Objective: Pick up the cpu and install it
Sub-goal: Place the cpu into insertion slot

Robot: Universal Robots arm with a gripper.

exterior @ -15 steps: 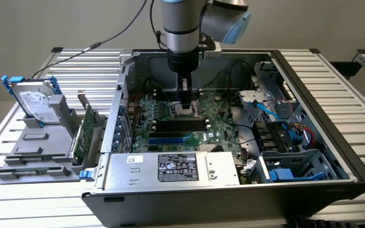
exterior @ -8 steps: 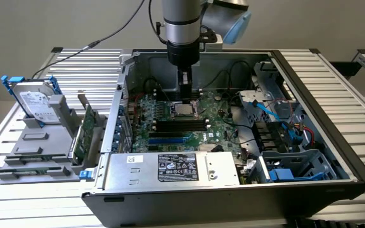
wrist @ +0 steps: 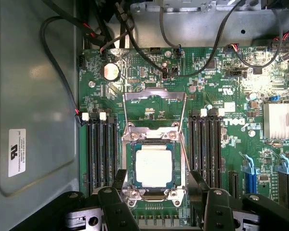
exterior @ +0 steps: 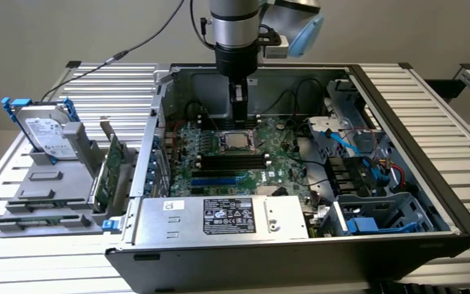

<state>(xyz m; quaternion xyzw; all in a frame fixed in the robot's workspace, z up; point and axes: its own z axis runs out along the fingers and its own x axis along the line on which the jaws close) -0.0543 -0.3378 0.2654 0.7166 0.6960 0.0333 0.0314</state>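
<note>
The cpu [wrist: 154, 166] is a small square chip with a dull silver top, and it lies flat in the socket on the green motherboard [wrist: 144, 72]. It also shows in the middle of the board [exterior: 235, 139] inside the open computer case. The socket's metal retaining frame [wrist: 154, 95] is swung up and open beside it. My gripper [wrist: 156, 190] hangs just above the chip, open, with one dark finger [wrist: 119, 179] on each side of the socket and nothing between them. From outside, the gripper [exterior: 240, 119] reaches straight down into the case over the socket.
Black memory slots [wrist: 100, 154] flank the socket on both sides. Black cables [wrist: 62, 72] loop near the case wall. A finned heatsink [wrist: 279, 120] sits further along the board. Outside the case stand a hard drive in a blue frame [exterior: 46, 131] and a green circuit card [exterior: 109, 166].
</note>
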